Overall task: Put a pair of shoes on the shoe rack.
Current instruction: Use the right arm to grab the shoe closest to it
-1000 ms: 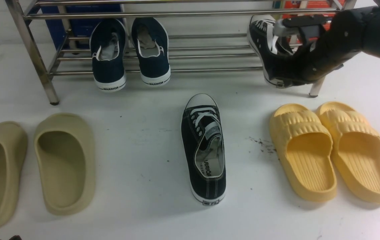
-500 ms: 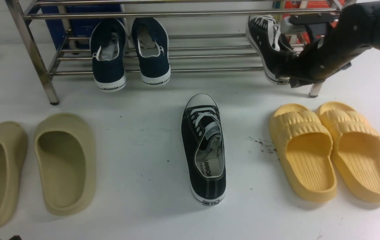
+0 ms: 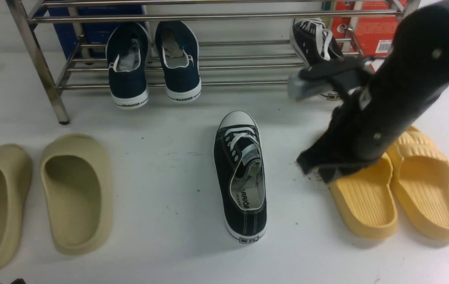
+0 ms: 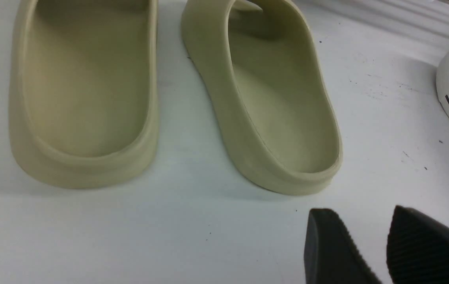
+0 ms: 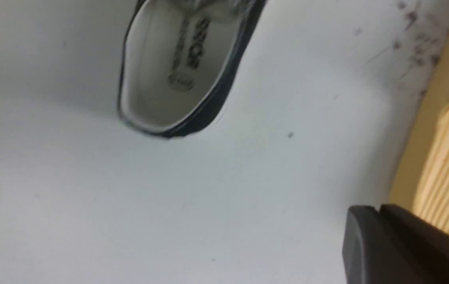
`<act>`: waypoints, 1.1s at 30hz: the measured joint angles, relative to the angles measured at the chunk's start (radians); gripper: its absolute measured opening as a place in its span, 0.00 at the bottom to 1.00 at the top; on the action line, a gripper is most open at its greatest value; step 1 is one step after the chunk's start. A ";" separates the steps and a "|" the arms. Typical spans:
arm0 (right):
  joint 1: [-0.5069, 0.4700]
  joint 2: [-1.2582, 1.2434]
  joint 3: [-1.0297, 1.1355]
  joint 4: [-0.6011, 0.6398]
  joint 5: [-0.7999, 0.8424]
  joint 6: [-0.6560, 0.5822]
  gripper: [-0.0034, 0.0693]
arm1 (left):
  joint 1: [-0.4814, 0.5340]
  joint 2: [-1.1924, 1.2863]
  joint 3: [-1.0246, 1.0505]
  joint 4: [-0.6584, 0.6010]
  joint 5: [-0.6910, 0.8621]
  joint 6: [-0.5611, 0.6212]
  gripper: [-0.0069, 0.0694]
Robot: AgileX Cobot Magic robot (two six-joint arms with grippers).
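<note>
1. On the lower tier of the shoe rack (image 3: 248,83), toward your right, rests one black canvas sneaker (image 3: 313,41), toe inward; the right arm (image 3: 390,90) partly covers its heel end.
2. Its mate, the other black sneaker (image 3: 244,177), lies sole-down on the white surface (image 3: 161,228) before you, toe toward the rack.
3. Your right gripper (image 5: 380,207) has its fingertips slightly apart, with nothing between them; the arm crosses your view of the rack's right front leg.
4. Your left gripper (image 4: 360,209) stands spread, near the beige slippers (image 3: 76,193), which lie at your left, apart from one another.
5. Yellow slippers (image 3: 425,189), side by side, occupy the right; the right arm hides part of the nearer-to-centre one.
6. Navy sneakers (image 3: 127,81) share the rack's lower tier at left, heels toward you, labelled "WARRIOR".
7. Behind the rack, note a blue item (image 3: 98,29) at left and a red box (image 3: 376,35), bearing a barcode, at right.
</note>
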 joint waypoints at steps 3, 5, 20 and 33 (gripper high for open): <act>0.098 0.014 0.011 -0.073 -0.027 0.117 0.31 | 0.000 0.000 0.000 0.000 0.000 0.000 0.40; 0.125 0.029 0.011 -0.118 -0.088 0.213 0.44 | 0.000 0.000 0.000 0.000 0.000 0.000 0.40; 0.072 0.240 0.011 -0.162 -0.421 0.339 0.64 | 0.000 0.000 0.000 0.000 0.000 0.000 0.40; 0.033 0.289 0.011 -0.127 -0.526 0.319 0.08 | 0.000 0.000 0.000 0.000 0.000 0.000 0.40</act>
